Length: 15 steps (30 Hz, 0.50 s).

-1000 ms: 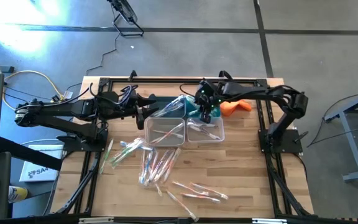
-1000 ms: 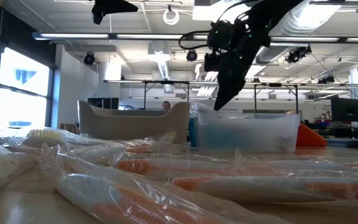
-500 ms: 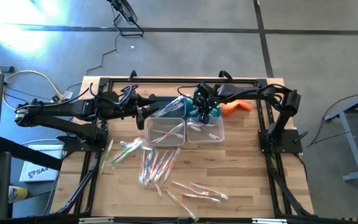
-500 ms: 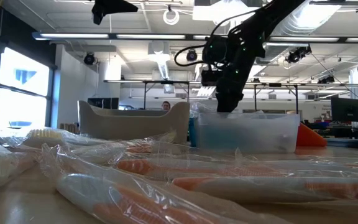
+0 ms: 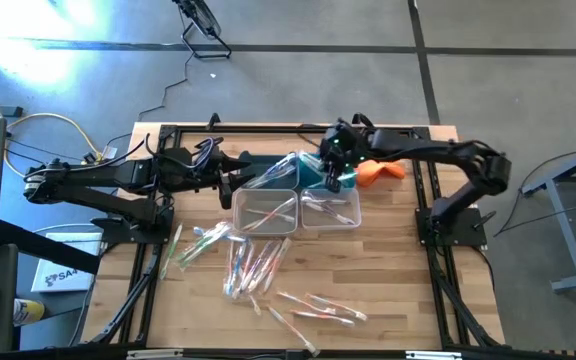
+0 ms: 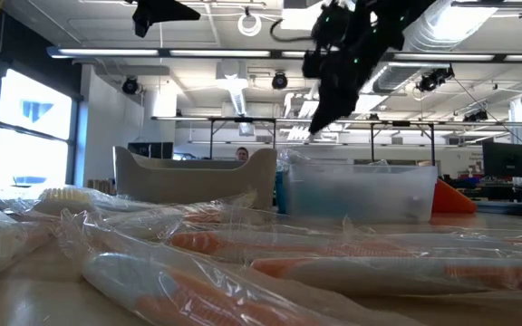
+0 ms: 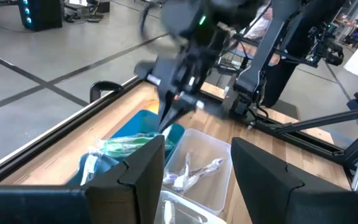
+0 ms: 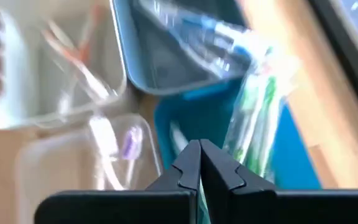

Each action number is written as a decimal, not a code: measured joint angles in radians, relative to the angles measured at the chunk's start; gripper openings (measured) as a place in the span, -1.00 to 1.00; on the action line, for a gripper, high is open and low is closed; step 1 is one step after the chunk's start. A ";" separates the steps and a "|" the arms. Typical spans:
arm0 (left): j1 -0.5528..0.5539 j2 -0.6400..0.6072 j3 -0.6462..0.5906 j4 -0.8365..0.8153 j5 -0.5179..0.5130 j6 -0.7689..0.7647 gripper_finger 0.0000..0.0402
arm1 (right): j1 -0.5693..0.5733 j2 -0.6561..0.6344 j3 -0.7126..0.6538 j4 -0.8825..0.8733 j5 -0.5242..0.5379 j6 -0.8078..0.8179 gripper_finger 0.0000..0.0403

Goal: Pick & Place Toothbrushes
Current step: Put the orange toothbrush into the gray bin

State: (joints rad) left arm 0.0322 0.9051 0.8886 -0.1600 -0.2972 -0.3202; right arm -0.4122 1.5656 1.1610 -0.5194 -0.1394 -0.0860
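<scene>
the right end effector, pinched shut and empty, hangs over the blue bin near the counter's far edge. next it must fetch loose toothbrushes mid-counter. left end effector waits, spread open.

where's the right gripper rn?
High view: the right gripper, shut and empty, hangs over the blue bin at the table's back middle, beside the orange cloth.

An open lab or workshop hall: grey concrete floor, ceiling lights, distant workbenches
</scene>
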 joint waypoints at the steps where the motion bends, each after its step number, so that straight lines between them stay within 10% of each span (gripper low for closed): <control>1: 0.000 0.000 0.000 0.000 0.000 0.000 -0.10 | 0.000 -0.025 0.000 0.005 -0.001 0.011 -0.98; 15: 0.000 0.000 0.000 -0.023 0.000 0.000 -0.10 | 0.048 -0.321 0.000 0.229 -0.041 0.206 -0.98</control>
State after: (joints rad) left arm 0.0326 0.9051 0.8886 -0.1828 -0.2974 -0.3202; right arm -0.3644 1.2444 1.1614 -0.2909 -0.1806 0.1198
